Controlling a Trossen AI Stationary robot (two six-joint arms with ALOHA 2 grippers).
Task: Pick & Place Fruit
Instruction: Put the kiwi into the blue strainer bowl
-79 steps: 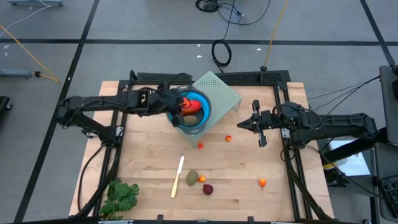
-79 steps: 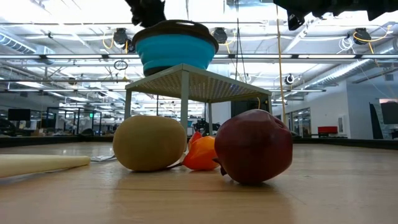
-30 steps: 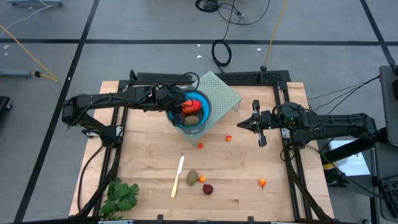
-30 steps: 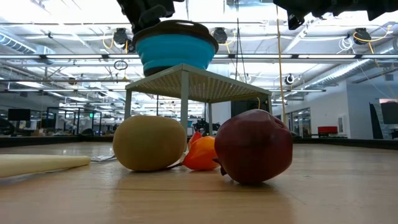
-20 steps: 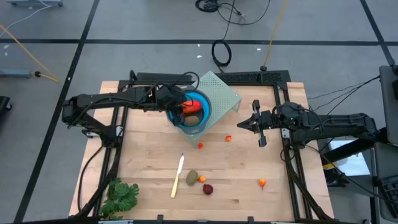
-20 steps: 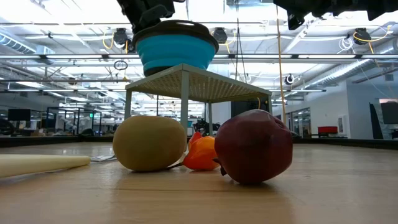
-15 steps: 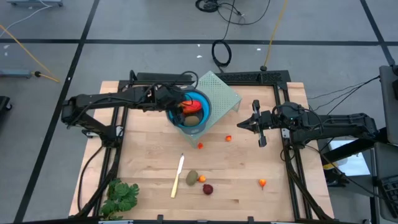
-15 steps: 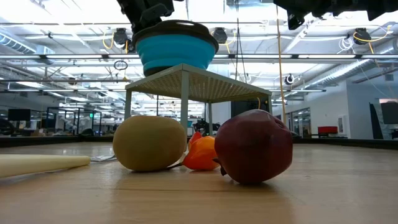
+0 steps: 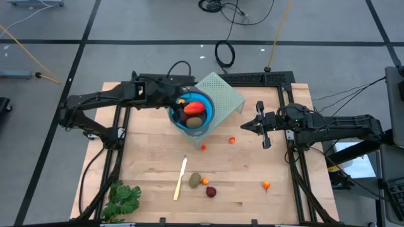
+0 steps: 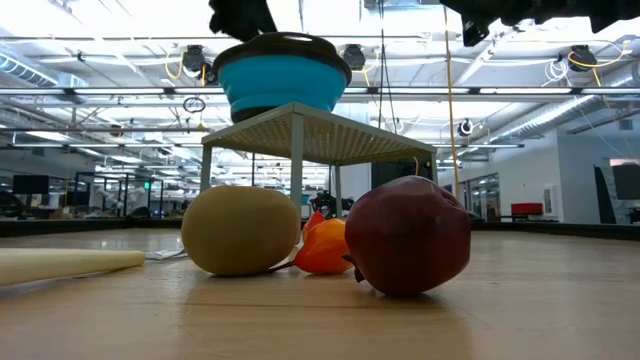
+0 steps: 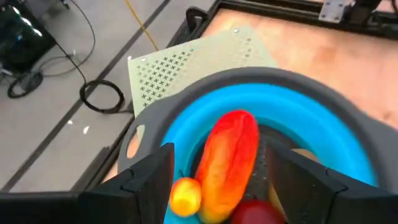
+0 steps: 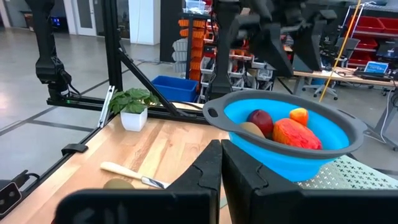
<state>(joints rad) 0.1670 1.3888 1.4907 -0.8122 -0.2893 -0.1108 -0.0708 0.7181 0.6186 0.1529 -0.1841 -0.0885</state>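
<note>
Nearest on the wooden desk (image 9: 151,157) lie loose fruit awaiting pickup: a brown-green oval (image 9: 195,180), a dark red ball (image 9: 211,192) and small orange bits (image 9: 266,185). Farther back, a blue bowl (image 9: 207,116) sits raised on a pale mesh stand (image 9: 224,91), collecting an orange-red oblong (image 9: 196,107) and other pieces. The left gripper (image 9: 175,102) hovers at the bowl's rim, jaws released and empty, likely after a drop. The right gripper (image 9: 261,125) waits at the desk's right side, jaws clenched.
</note>
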